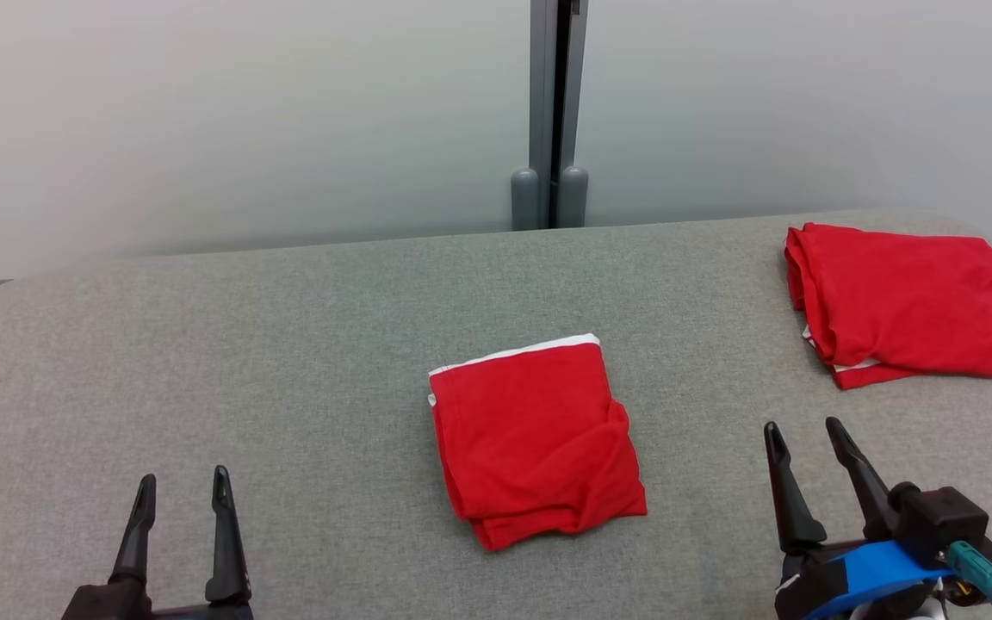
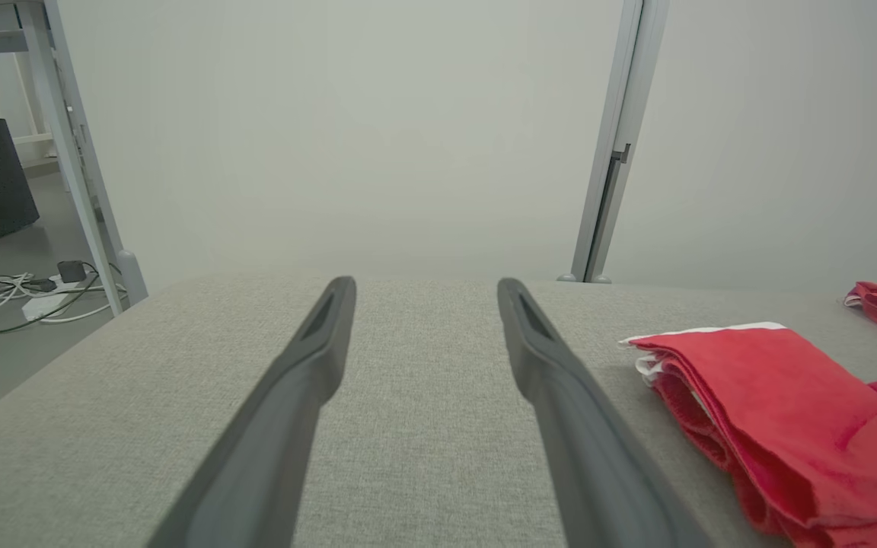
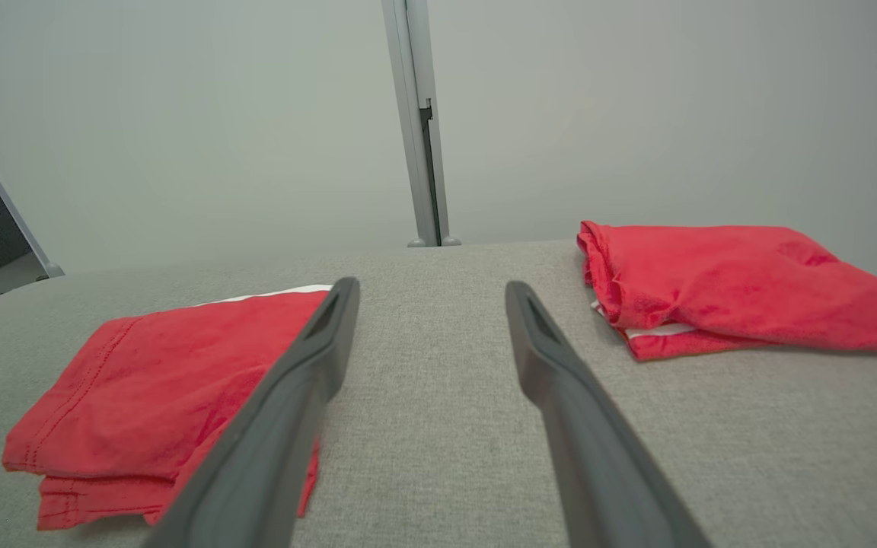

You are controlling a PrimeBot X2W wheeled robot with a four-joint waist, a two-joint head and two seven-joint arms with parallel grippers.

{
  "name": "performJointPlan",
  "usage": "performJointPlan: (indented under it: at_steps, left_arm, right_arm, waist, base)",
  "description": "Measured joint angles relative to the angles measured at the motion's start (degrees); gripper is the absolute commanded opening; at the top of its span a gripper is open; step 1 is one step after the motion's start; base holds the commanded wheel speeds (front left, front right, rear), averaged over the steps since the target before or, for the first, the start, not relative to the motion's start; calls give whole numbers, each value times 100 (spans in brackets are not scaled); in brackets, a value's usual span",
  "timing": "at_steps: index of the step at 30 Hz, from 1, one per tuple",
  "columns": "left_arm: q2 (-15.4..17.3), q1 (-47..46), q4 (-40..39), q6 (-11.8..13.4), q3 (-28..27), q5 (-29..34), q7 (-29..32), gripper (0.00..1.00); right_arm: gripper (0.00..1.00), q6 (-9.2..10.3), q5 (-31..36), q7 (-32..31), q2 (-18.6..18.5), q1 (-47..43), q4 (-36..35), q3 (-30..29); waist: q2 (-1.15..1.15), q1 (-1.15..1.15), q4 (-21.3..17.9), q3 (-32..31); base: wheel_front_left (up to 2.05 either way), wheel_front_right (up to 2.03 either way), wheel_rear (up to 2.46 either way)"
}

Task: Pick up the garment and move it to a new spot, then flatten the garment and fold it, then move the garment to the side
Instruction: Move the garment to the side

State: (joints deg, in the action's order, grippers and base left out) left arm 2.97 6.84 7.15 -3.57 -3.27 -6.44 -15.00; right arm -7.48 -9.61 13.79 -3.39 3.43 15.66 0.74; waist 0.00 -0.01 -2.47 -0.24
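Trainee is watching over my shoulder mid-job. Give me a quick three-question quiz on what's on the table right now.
1. How many red garments lie on the grey table? A one, B two, C three.
2. True or false: the right gripper is shut on the centre garment.
3. Fill in: the left gripper stands ___, holding nothing.
Key: 1 B, the centre garment and the far-right garment. 2 false: its jaws are open and clear of the cloth. 3 open.

Bright, even, diffuse light; soft shadows; sharp focus.
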Motion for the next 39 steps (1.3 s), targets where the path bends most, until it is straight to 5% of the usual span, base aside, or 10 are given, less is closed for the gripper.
performJointPlan:
  at_steps: [24,39]
  left_arm:
    - [16,-11,24,7,107,42,0,100]
    - [35,-477,93,-49,286,38,0,100]
  right_arm:
    - [100,0,46,-211,43,-52,-113,-86]
    - [100,0,91,-662,52,1779,960,745]
  waist:
    - [0,2,138,8]
    - [0,2,534,389]
  base:
    - [0,0,0]
    - [0,0,0]
